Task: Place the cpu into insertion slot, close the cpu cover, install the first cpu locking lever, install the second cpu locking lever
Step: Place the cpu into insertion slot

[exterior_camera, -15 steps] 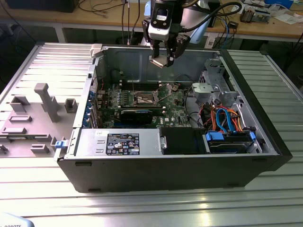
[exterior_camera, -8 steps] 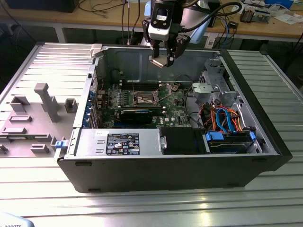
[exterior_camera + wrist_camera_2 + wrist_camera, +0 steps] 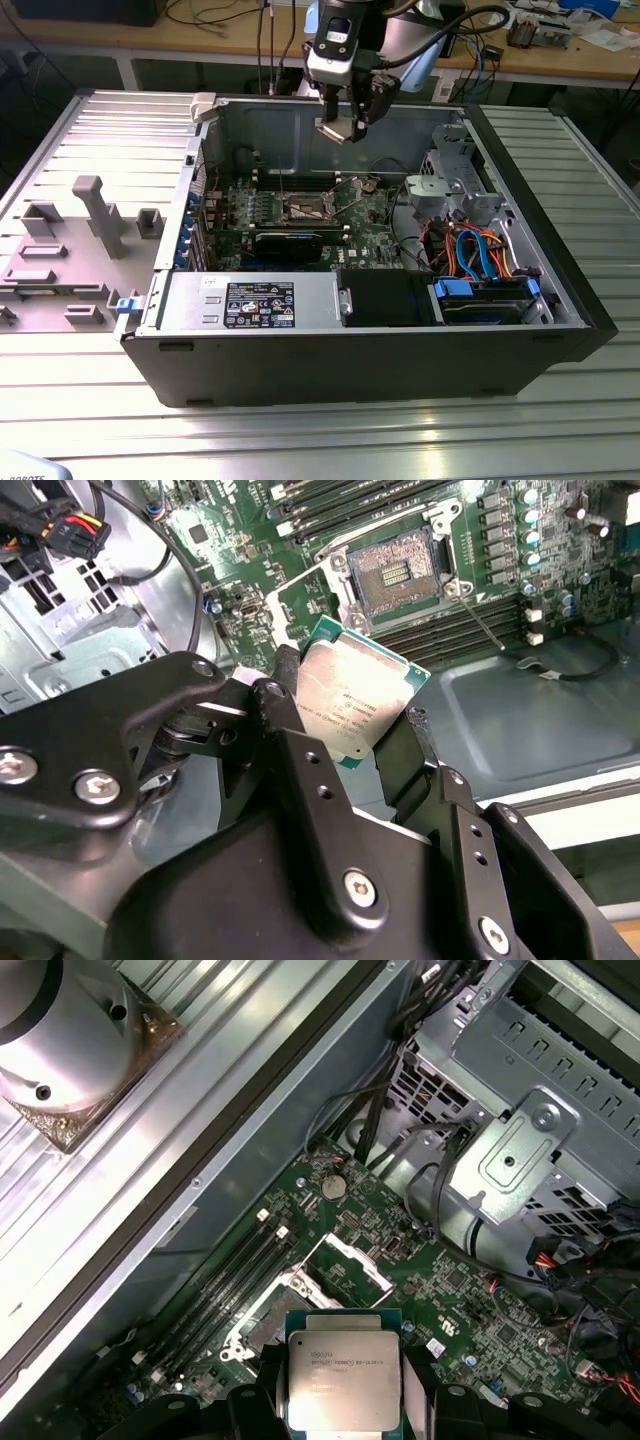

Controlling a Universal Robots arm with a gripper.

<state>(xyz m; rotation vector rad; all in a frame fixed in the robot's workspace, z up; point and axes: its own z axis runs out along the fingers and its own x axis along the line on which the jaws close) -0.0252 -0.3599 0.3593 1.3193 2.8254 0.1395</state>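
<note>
**First inspector:** Pincer (image 3: 345,122) state, as we recorded it?

**Second inspector:** We found its fingers closed partway on the cpu (image 3: 352,702), gripping two opposite edges. The chip hung over the open case, well above the motherboard (image 3: 365,215).

**First inspector:** And the insertion slot (image 3: 393,575)?

**Second inspector:** It was bare, with its contact field exposed. It lay below the chip, a little toward the exterior view's left. The cpu cover (image 3: 358,1260) stood swung open beside it.

**First inspector:** What hazards did we note?

**Second inspector:** We judged the edge-only hold the chief one, since a slip would drop the chip onto the contacts. In the second wrist view the chip looked skewed against the socket's sides. Seated out of square, it could bend contacts. We also thought the raised cover might catch a finger or a chip corner.
</note>
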